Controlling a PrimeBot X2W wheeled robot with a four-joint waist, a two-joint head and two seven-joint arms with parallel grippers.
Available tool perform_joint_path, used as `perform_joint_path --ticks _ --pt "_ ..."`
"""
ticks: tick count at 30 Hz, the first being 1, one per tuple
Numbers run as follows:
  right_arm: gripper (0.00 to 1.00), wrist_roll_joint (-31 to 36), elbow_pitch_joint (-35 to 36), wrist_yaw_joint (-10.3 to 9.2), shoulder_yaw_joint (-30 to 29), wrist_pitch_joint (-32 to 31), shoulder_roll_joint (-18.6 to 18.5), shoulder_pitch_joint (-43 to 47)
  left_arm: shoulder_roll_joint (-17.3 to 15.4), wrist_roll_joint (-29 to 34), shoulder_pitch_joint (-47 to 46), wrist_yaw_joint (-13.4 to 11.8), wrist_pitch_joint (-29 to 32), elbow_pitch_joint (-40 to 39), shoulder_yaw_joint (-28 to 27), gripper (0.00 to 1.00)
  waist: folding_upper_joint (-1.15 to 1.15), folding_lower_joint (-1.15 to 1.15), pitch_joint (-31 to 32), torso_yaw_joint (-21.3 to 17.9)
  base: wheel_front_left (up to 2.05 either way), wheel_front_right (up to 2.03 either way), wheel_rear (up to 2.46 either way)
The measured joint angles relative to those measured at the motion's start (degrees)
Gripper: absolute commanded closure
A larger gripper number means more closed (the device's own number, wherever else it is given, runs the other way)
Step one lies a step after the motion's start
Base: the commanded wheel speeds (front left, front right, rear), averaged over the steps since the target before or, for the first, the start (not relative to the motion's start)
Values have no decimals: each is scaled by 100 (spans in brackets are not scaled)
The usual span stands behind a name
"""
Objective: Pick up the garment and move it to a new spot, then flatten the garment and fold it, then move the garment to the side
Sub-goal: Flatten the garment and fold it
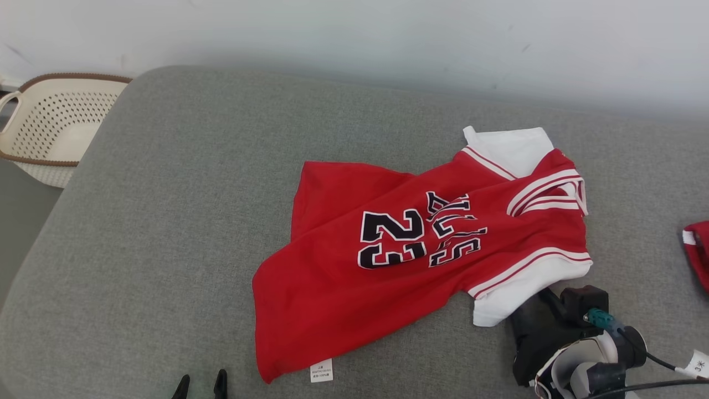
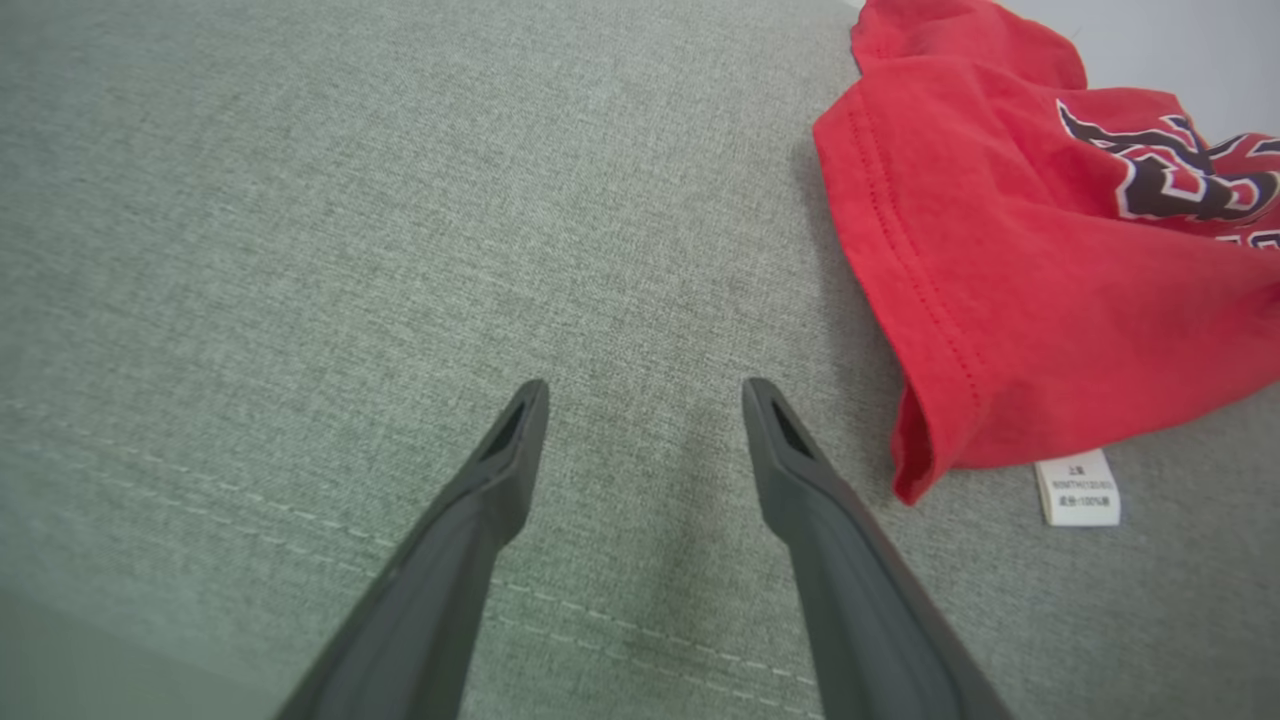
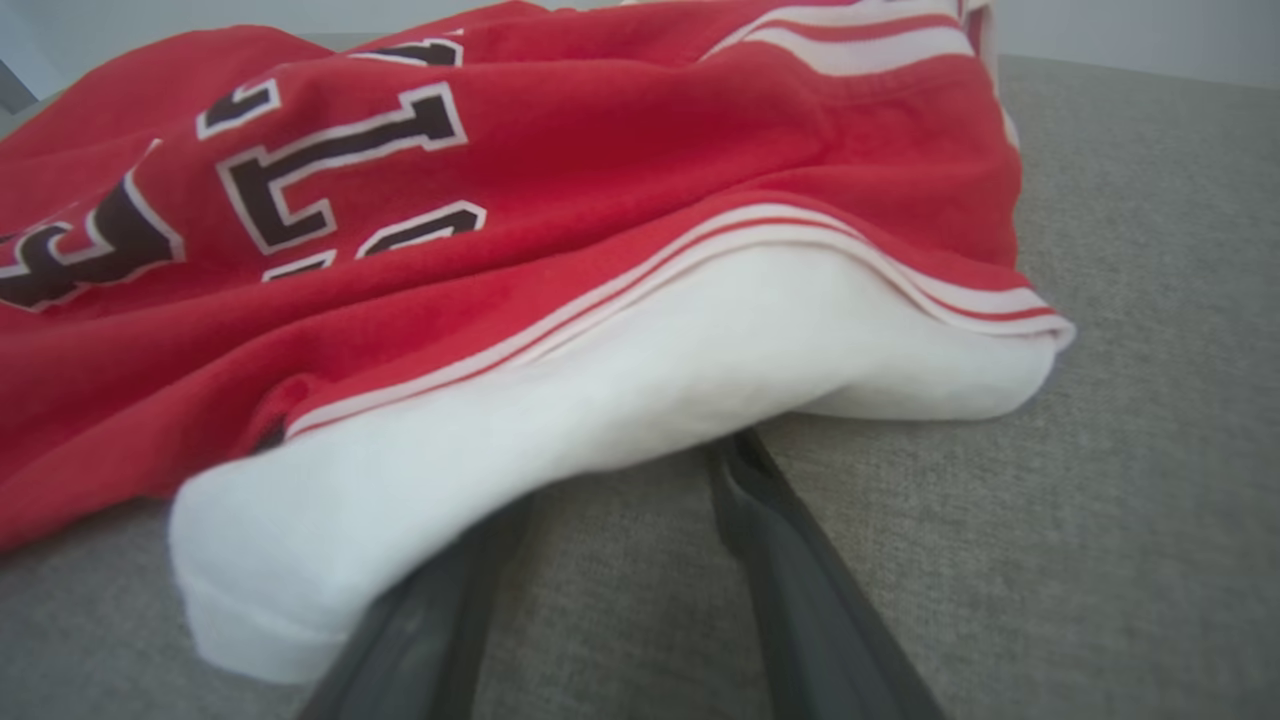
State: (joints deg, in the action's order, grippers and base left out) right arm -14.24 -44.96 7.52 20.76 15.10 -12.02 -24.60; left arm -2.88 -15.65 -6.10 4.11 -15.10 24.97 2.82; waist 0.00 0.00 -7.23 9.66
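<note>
2 dark fingers of your right gripper (image 3: 625, 478) run under the white sleeve (image 3: 650, 380), and their tips are hidden there. What you can see of them stands spread apart, not clamped on the cloth. The garment (image 1: 388, 277) lies crumpled, lettering up, on the right half of the grey cushion (image 1: 166, 221). Creases break the letters beside the 23. A white care label (image 1: 321, 370) pokes out at the near hem. Your left gripper (image 1: 202, 383) is cut off by the head view's bottom edge, its fingers wide apart over the cushion, near that hem but clear of it. Another red cloth (image 1: 699, 252) is cut off at the right edge. Far left, a pale perforated basket (image 1: 33, 138) with a brown rim is partly out of frame, and you can't make out any contents.
</note>
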Motion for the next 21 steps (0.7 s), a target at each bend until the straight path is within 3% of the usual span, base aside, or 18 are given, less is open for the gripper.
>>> perform_joint_path --ticks 1,5,10,21 --pt "100 0 -64 0 -9 2 4 -51 0 -11 -14 0 0 -1 16 0 0 0 -31 15 0 0 0" --pt "100 -16 -189 0 -88 4 21 -195 0 -21 -67 -1 0 -3 51 0 0 0 -111 58 0 0 0" --pt "100 -22 143 1 -163 2 -8 -31 -1 12 -96 8 0 -52 11 0 0 0 -72 -3 0 0 0" --pt "100 -180 1274 0 -330 0 -145 1091 0 18 157 32 -1 -60 90 0 0 0 330 -665 0 0 0"
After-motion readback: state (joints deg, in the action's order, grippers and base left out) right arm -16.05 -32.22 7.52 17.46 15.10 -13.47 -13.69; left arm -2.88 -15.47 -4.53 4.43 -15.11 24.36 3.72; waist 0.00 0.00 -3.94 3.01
